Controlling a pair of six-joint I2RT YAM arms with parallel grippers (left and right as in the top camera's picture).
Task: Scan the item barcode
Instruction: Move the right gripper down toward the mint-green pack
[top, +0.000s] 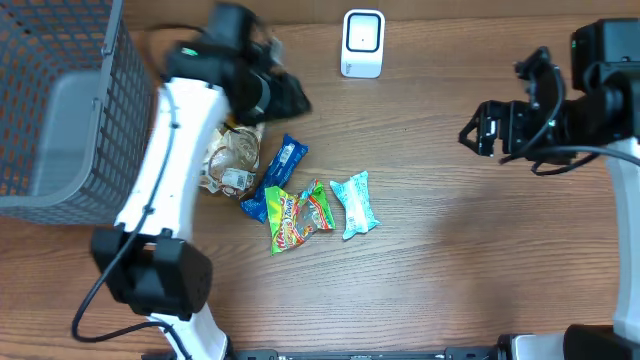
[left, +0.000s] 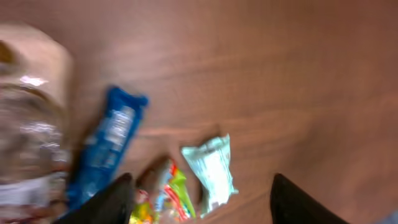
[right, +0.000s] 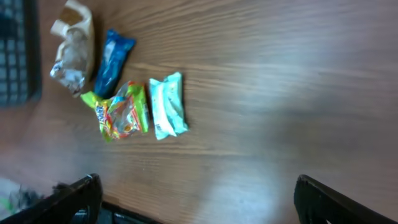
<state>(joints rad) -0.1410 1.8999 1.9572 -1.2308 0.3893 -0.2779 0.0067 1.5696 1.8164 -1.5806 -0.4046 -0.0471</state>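
Four snack packets lie together at mid-table: a clear tan packet (top: 232, 160), a blue packet (top: 277, 172), a colourful candy bag (top: 298, 215) and a mint-white packet (top: 355, 203). A white barcode scanner (top: 362, 43) stands at the far edge. My left gripper (top: 288, 98) hovers above and behind the pile, open and empty. In the left wrist view the blue packet (left: 106, 146) and the mint-white packet (left: 211, 171) lie ahead of its fingers (left: 112, 202). My right gripper (top: 480, 130) hangs open and empty at the right, far from the pile. The right wrist view shows the mint-white packet (right: 166, 106).
A grey mesh basket (top: 60, 110) fills the far left corner, and its edge (right: 15, 56) shows in the right wrist view. Bare wooden table (top: 450, 260) stretches between the pile and the right arm.
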